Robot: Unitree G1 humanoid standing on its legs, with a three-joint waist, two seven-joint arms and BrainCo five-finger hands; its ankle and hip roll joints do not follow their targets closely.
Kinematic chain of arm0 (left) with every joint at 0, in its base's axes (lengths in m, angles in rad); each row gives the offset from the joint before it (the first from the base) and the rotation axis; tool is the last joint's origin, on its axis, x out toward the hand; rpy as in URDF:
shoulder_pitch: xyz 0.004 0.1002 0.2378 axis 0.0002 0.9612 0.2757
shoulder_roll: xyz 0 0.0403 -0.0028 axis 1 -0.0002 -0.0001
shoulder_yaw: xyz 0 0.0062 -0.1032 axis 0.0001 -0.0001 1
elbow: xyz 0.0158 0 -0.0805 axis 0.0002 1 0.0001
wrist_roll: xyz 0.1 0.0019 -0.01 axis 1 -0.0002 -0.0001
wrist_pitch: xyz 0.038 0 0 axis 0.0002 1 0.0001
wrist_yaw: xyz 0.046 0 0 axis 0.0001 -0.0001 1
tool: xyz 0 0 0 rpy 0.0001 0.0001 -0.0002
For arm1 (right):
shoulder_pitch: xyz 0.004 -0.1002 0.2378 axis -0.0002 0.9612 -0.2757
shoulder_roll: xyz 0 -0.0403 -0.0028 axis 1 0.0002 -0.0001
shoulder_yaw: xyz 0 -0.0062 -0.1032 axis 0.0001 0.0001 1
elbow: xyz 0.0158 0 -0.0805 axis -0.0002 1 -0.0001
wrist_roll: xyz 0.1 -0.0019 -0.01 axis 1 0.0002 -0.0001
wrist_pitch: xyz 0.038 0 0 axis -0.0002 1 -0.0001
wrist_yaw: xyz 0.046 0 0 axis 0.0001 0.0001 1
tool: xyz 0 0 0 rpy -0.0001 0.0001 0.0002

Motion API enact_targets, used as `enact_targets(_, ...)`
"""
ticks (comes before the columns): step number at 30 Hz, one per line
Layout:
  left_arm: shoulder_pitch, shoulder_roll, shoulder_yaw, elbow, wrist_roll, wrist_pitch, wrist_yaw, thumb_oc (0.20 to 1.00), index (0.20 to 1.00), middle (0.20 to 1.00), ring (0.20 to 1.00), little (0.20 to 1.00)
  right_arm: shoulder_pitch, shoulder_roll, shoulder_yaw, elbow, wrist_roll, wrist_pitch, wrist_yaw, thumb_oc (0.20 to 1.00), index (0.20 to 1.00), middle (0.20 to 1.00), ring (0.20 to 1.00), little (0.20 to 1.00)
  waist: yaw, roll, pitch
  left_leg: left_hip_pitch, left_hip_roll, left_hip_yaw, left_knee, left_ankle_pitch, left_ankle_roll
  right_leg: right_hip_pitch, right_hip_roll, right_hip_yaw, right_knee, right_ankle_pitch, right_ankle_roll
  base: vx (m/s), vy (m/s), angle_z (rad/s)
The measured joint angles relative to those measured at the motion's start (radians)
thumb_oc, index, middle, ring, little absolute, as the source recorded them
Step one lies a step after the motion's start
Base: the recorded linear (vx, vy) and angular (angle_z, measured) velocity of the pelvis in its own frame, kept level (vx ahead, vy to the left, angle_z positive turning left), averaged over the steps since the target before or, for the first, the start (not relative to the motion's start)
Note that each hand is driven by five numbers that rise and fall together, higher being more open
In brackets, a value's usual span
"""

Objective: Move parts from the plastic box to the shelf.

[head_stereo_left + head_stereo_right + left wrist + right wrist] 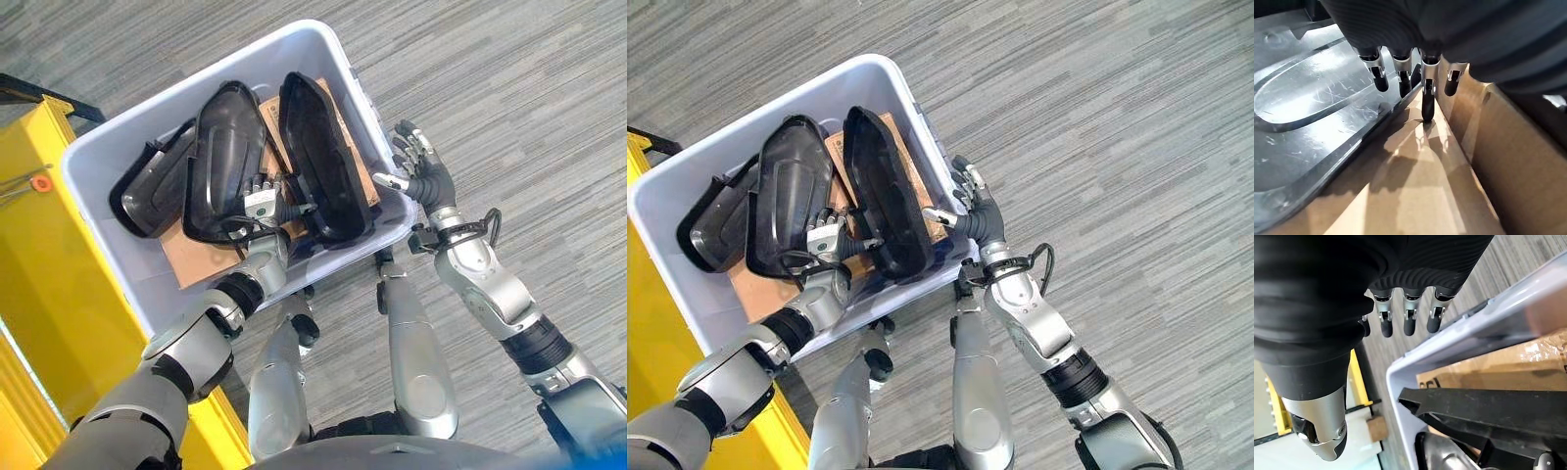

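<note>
Left hand (263, 201), fingers straight, apparently touching a black part (227, 157) (right hand (419, 166) open, empty)

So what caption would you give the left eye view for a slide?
Left robot hand reaches among black parts in the plastic box; right robot hand hovers open outside its rim.

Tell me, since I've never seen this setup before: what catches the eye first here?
The pale plastic box on the grey carpet, holding large black parts on brown cardboard. The left robot hand reaches down between two parts, its fingers straight over the cardboard. The right robot hand hovers open outside the box's right wall, and a yellow shelf frame stands on the left.
</note>
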Motion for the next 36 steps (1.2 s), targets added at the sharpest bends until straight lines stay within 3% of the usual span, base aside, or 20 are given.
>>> enact_targets(4, 0.024, -0.001, 0.037, 0.005, -0.057, -0.006, 0.018, 1.0, 1.0, 1.0, 1.0, 1.0, 0.001, -0.002, 0.0, 0.0, -0.001, 0.017, 0.003, 1.0, 1.0, 1.0, 1.0, 1.0, 0.001, 0.019, 0.0, 0.002, 0.0, -0.001, -0.003, 0.005, -0.001, -0.003, 0.001, 0.0, 0.008, -0.002, -0.003, 0.0, 0.0, 0.0)
enact_targets(9, 0.065, 0.002, 0.14, -0.021, -0.15, -0.075, 0.067, 1.0, 1.0, 1.0, 1.0, 1.0, 0.008, -0.006, -0.004, -0.001, -0.001, 0.037, 0.009, 1.0, 1.0, 1.0, 1.0, 1.0, 0.008, 0.021, 0.0, 0.004, 0.001, -0.004, -0.003, 0.011, -0.001, -0.005, 0.001, -0.002, 0.022, -0.006, -0.006, 0.01, -0.015, 0.02)
enact_targets(10, 0.1, 0.013, 0.208, -0.099, -0.178, -0.1, 0.093, 1.0, 1.0, 1.0, 1.0, 1.0, 0.043, -0.021, -0.021, -0.026, -0.001, 0.042, 0.011, 1.0, 1.0, 1.0, 1.0, 1.0, 0.032, 0.023, 0.002, 0.004, 0.0, -0.008, -0.008, 0.017, -0.004, -0.013, -0.001, -0.003, 0.041, -0.014, -0.01, 0.02, -0.068, 0.07)
enact_targets(19, 0.239, 0.063, 0.315, -0.322, -0.206, -0.133, 0.155, 1.0, 1.0, 1.0, 1.0, 1.0, 0.068, -0.019, -0.04, -0.03, -0.002, 0.05, 0.015, 1.0, 1.0, 1.0, 1.0, 1.0, 0.088, 0.027, 0.004, -0.012, 0.011, -0.056, -0.011, 0.036, -0.019, -0.034, 0.0, -0.042, 0.104, -0.058, -0.035, 0.01, -0.046, 0.12)
enact_targets(21, 0.243, 0.055, 0.317, -0.337, -0.206, -0.153, 0.151, 1.0, 1.0, 1.0, 1.0, 1.0, 0.069, -0.018, -0.043, -0.03, -0.002, 0.05, 0.012, 1.0, 1.0, 1.0, 1.0, 1.0, 0.092, 0.026, 0.004, -0.021, 0.012, -0.064, -0.01, 0.04, -0.019, -0.036, 0.0, -0.056, 0.11, -0.064, -0.038, 0.0, -0.029, 0.18)
enact_targets(27, 0.239, 0.017, 0.347, -0.513, -0.268, -0.327, 0.068, 1.0, 1.0, 1.0, 1.0, 1.0, 0.073, -0.014, -0.045, -0.03, -0.006, 0.05, -0.002, 1.0, 1.0, 1.0, 1.0, 1.0, 0.103, 0.022, 0.006, -0.036, 0.011, -0.082, -0.01, 0.045, -0.02, -0.041, 0.002, -0.067, 0.112, -0.067, -0.04, 0.0, -0.014, 0.04)
enact_targets(31, 0.227, -0.011, 0.333, -0.599, -0.275, -0.358, -0.008, 1.0, 1.0, 1.0, 1.0, 1.0, 0.076, 0.014, -0.058, -0.028, -0.04, 0.05, -0.005, 1.0, 1.0, 1.0, 1.0, 1.0, 0.095, 0.019, 0.008, -0.035, 0.011, -0.087, -0.008, 0.045, -0.019, -0.035, 0.004, -0.072, 0.111, -0.067, -0.04, 0.0, 0.001, 0.02)
enact_targets(36, 0.193, -0.011, 0.31, -0.602, -0.262, -0.395, -0.013, 1.0, 1.0, 1.0, 1.0, 1.0, 0.076, 0.016, -0.061, -0.027, -0.04, 0.046, -0.026, 1.0, 1.0, 1.0, 1.0, 1.0, 0.079, 0.004, 0.013, -0.034, 0.012, -0.087, -0.005, 0.045, -0.019, -0.034, 0.004, -0.071, 0.11, -0.065, -0.04, 0.0, 0.001, 0.01)
